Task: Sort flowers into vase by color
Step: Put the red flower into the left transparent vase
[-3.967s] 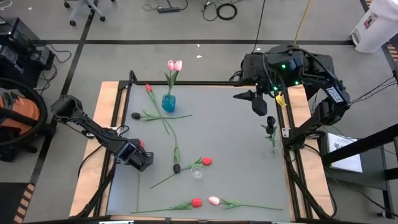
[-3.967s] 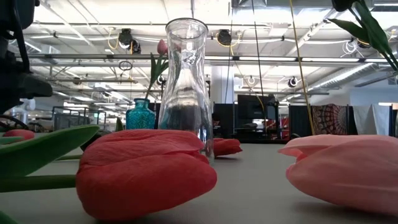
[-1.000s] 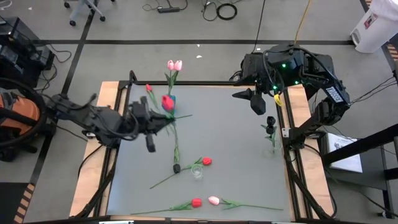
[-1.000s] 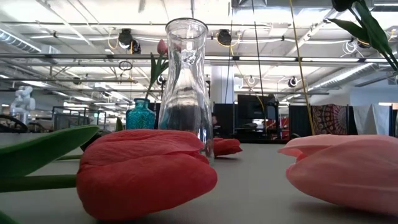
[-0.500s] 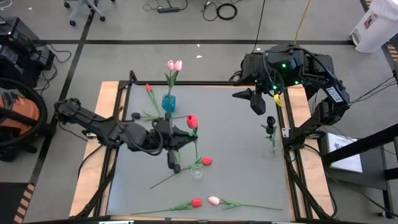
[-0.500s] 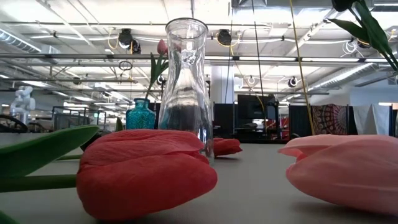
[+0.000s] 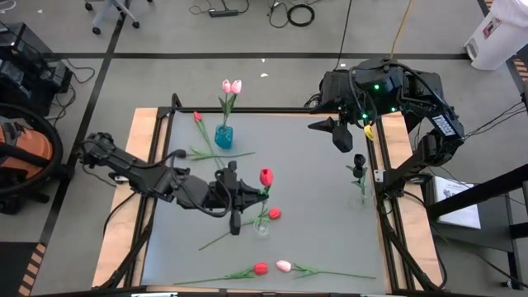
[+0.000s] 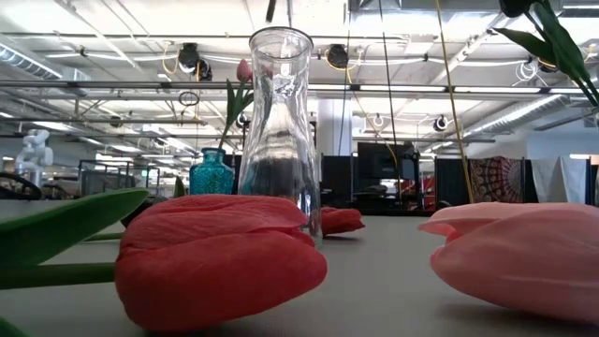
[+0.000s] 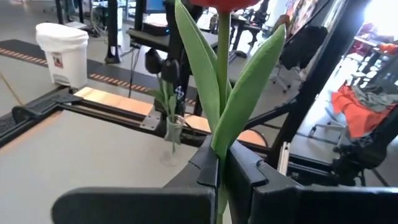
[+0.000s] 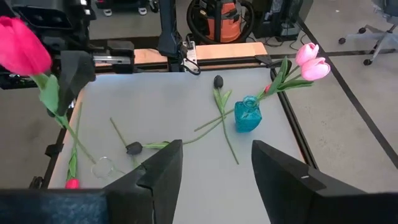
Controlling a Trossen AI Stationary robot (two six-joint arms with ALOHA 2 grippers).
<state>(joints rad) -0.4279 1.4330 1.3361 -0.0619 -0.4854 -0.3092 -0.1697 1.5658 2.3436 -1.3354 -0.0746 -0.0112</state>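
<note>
A red tulip (image 7: 261,268) and a pink tulip (image 7: 284,266) lie at the near edge of my worktop (image 7: 313,206). Past them stands the clear vase (image 7: 261,228). My left end effector (image 7: 247,198) is right over it, pinching the stem of a red tulip (image 7: 266,177) that stands up straight. Farther back, two pink tulips (image 7: 231,87) sit in the blue vase (image 7: 223,136). My right end effector (image 7: 340,135) waits at the far right, fingers spread and holding nothing.
</note>
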